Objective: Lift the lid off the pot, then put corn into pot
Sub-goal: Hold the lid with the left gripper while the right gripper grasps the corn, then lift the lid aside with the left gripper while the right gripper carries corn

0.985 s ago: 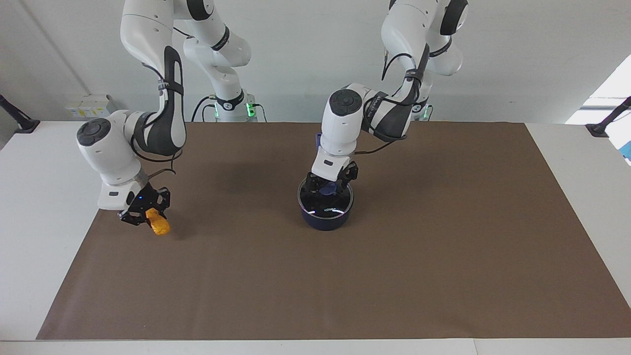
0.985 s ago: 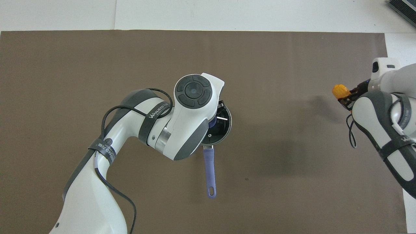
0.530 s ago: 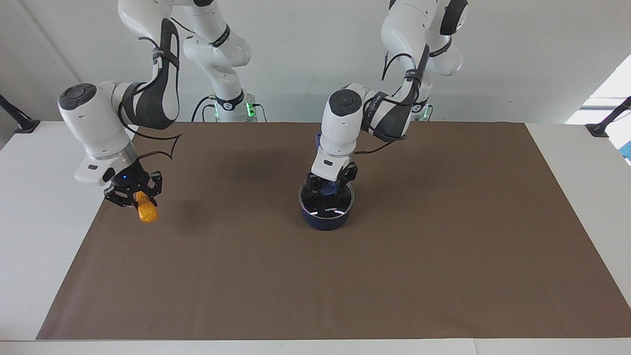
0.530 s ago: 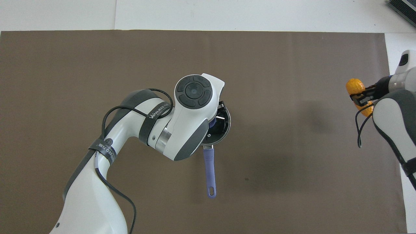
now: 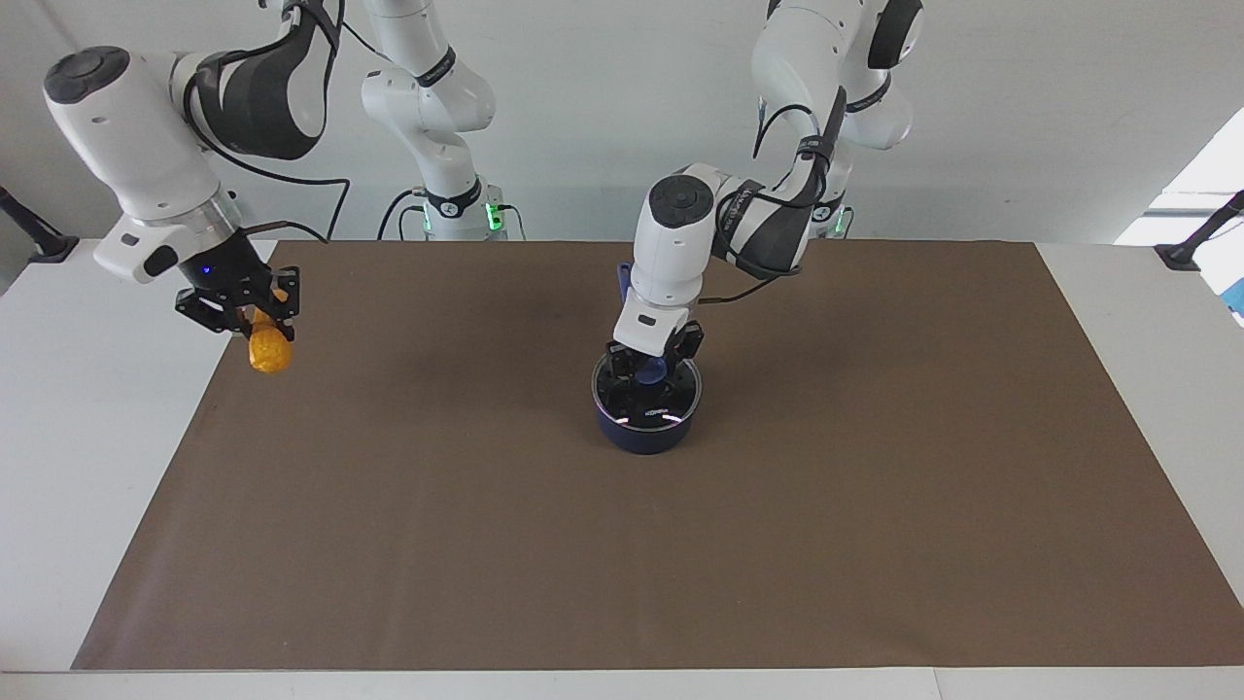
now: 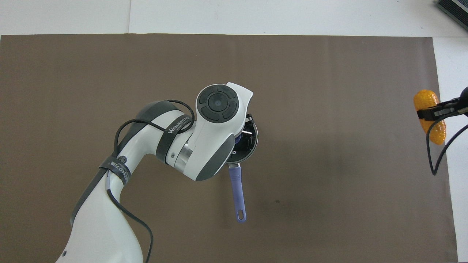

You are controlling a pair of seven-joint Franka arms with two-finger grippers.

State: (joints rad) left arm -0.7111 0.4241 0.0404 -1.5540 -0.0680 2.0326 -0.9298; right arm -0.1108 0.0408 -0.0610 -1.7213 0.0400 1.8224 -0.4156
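The navy pot (image 5: 643, 437) stands mid-mat, its long blue handle (image 6: 237, 193) pointing toward the robots. The glass lid (image 5: 649, 412) lies on the pot. My left gripper (image 5: 649, 370) is down on the lid, fingers shut around its blue knob; in the overhead view my left wrist hides the knob and only part of the lid (image 6: 250, 141) shows. My right gripper (image 5: 255, 316) is shut on the yellow-orange corn (image 5: 269, 352) and holds it high in the air over the mat's edge at the right arm's end. The corn also shows in the overhead view (image 6: 430, 117).
A brown mat (image 5: 777, 544) covers most of the white table (image 5: 87, 467). Nothing else lies on the mat. A dark object sits at the table's corner in the overhead view (image 6: 453, 9).
My right gripper has lifted the corn well above the mat and carried it toward the right arm's end. My left gripper stays on the lid knob; the pot has shifted slightly.
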